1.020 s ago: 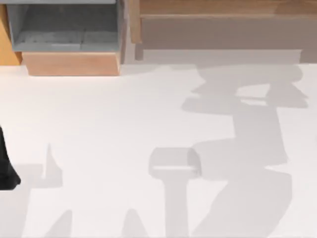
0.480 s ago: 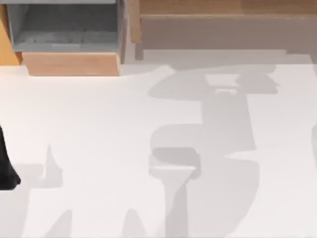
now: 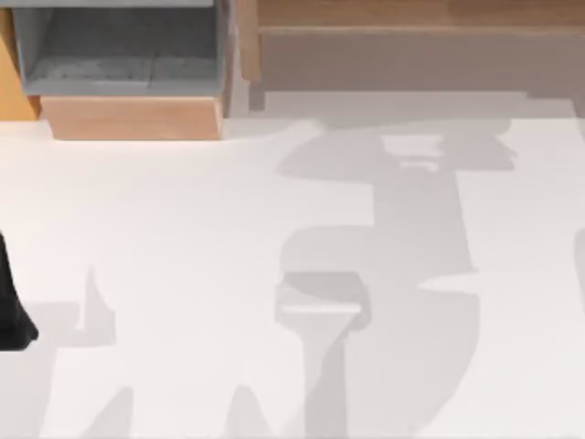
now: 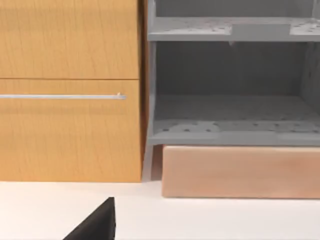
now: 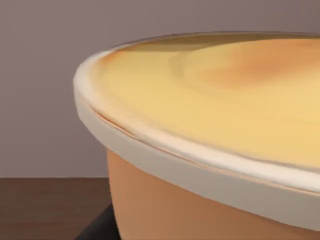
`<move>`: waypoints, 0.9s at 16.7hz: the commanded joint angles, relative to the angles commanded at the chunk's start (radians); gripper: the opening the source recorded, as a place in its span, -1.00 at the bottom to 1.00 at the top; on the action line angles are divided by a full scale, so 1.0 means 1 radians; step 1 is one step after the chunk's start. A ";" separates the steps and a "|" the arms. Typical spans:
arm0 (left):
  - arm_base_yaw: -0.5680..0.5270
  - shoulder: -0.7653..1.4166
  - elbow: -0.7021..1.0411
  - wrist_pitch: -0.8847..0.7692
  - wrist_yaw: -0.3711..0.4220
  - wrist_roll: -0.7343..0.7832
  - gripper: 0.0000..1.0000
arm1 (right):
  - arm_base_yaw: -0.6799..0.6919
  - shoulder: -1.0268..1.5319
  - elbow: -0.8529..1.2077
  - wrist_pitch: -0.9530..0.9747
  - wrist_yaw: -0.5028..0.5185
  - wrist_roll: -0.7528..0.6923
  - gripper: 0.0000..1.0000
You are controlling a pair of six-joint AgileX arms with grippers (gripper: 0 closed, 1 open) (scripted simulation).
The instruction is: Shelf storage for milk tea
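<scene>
Rendered tabletop storage corner, home-like, white table point(image 3: 183, 238), grey open shelf point(image 4: 230, 125) at its far edge, wooden drawer cabinet point(image 4: 70, 90) right beside the shelf

at the table's point(image 3: 183, 229) far left edge stands my shelf unit point(image 3: 119, 55), its open compartment point(image 4: 230, 110) above a base block point(image 4: 240, 172). a cabinet point(image 4: 70, 90) with 1 handle bar point(image 4: 60, 96) sits beside that compartment. a long ledge point(image 3: 411, 18) runs along the far right. my left arm point(image 3: 11, 311) rests at the left edge. the milk tea cup point(image 5: 210, 150) sits close before my right wrist camera.
</scene>
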 joint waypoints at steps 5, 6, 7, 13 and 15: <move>0.000 0.000 0.000 0.000 0.000 0.000 1.00 | 0.012 0.102 0.083 0.036 0.010 -0.001 -1.00; 0.000 0.000 0.000 0.000 0.000 0.000 1.00 | 0.015 0.123 0.101 0.044 0.012 -0.002 -1.00; 0.000 0.000 0.000 0.000 0.000 0.000 1.00 | 0.018 0.142 0.114 0.050 0.014 -0.002 -1.00; 0.000 0.000 0.000 0.000 0.000 0.000 1.00 | 0.020 0.170 0.124 0.054 0.017 -0.002 -1.00; 0.000 0.000 0.000 0.000 0.000 0.000 1.00 | 0.020 0.170 0.124 0.054 0.017 -0.002 -0.70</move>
